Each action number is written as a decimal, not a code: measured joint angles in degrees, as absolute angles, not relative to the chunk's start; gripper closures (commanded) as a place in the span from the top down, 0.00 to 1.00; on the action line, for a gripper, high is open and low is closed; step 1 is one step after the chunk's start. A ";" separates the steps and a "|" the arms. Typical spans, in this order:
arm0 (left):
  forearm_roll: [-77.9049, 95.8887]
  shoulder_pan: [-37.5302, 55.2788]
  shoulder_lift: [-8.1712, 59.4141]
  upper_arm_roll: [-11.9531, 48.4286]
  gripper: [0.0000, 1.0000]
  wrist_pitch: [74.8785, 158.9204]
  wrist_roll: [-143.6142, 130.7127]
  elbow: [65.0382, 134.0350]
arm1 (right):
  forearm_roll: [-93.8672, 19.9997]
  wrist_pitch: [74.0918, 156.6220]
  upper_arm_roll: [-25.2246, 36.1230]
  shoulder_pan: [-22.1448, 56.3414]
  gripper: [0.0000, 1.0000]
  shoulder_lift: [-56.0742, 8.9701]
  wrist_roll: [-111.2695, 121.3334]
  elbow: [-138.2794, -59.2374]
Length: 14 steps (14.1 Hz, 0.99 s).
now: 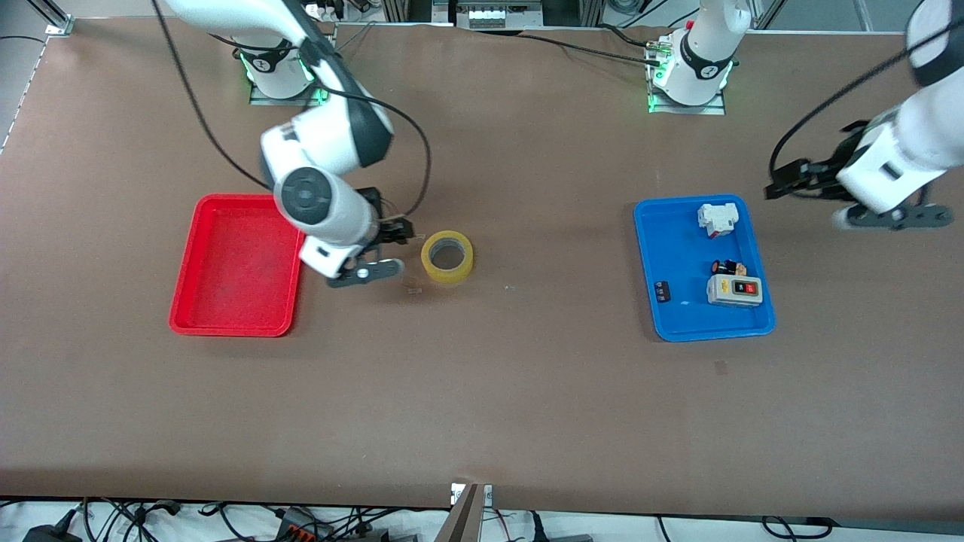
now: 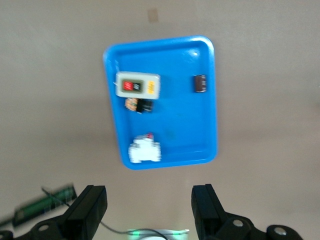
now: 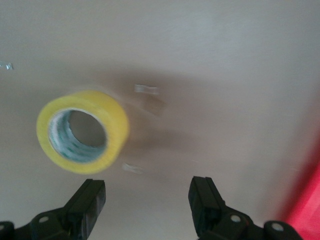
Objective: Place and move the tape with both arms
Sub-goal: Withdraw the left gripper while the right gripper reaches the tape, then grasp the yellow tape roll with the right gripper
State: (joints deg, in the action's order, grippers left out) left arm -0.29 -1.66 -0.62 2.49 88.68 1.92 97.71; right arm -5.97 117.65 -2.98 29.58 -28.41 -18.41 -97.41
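Observation:
The yellow tape [image 1: 447, 257] lies flat on the brown table between the two trays, closer to the red tray [image 1: 233, 263]. My right gripper [image 1: 398, 230] is open and empty, low over the table beside the tape, between it and the red tray. In the right wrist view the tape [image 3: 82, 131] lies ahead of the open gripper [image 3: 147, 200], off to one side and outside the fingers. My left gripper [image 1: 779, 181] is open and empty, raised above the table by the blue tray [image 1: 655, 248] at the left arm's end. It also shows in the left wrist view [image 2: 148, 205].
The blue tray [image 2: 210, 100] holds a switch box with red and black buttons [image 1: 734, 290], a white block [image 1: 718, 219], a small black and orange part [image 1: 727, 267] and a small dark part [image 1: 662, 291]. The red tray's edge [image 3: 307, 200] shows in the right wrist view.

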 measured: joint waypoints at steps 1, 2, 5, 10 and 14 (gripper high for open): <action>-0.65 -2.60 -1.47 2.50 1.00 88.79 5.90 96.96 | -5.97 119.65 -2.98 31.24 1.00 -30.12 -21.07 -97.38; -0.90 -2.98 -1.84 2.50 1.00 88.93 9.42 95.73 | -5.97 121.39 -2.96 32.56 1.00 -31.62 -23.44 -97.35; -1.33 -2.37 -0.22 2.87 1.00 90.46 12.80 91.21 | -5.97 125.77 -2.93 34.11 1.00 -34.66 -27.54 -97.31; -1.49 -0.84 1.99 0.89 1.00 89.38 12.82 89.39 | -5.97 127.70 -2.49 34.12 0.86 -36.84 -30.02 -97.28; -1.49 -0.79 2.09 0.75 1.00 87.81 10.15 89.35 | -5.97 128.44 -2.39 34.12 0.20 -37.26 -33.41 -97.09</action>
